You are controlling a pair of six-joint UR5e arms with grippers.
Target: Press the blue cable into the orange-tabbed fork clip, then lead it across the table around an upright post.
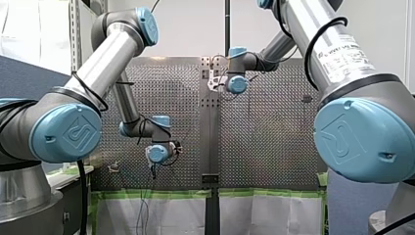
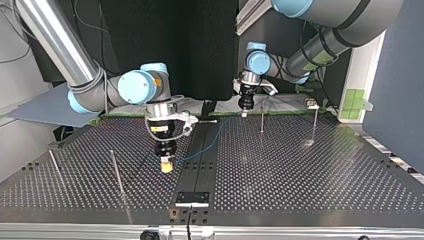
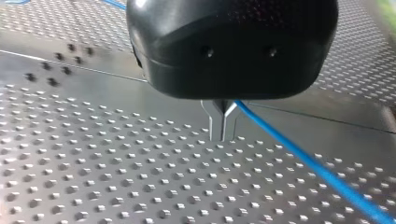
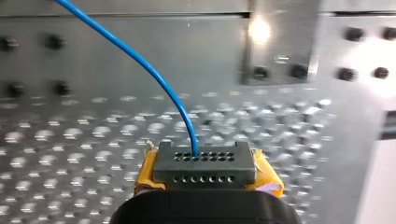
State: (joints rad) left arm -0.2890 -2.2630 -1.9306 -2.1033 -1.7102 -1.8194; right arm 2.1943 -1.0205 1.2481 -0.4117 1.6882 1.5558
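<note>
The blue cable (image 2: 210,142) runs across the table's centre strip between my two grippers. My left gripper (image 3: 222,130), black with thin metal fingers, is shut on nothing; the blue cable (image 3: 308,163) trails away beside it low over the perforated table. In the top view my left gripper (image 2: 244,109) hangs near the far edge. My right gripper (image 4: 205,179) has yellow pads (image 4: 268,177) shut on a grey perforated connector block (image 4: 204,165), and the cable's end (image 4: 154,74) enters that block. In the top view my right gripper (image 2: 167,165) hovers left of the centre strip.
Thin upright posts stand at the top view's right (image 2: 262,120) (image 2: 315,125) and left (image 2: 117,172) (image 2: 55,167). A small clip-like fixture (image 2: 312,105) sits at the far right; its colour is too small to tell. A dark centre strip (image 2: 195,170) splits the table.
</note>
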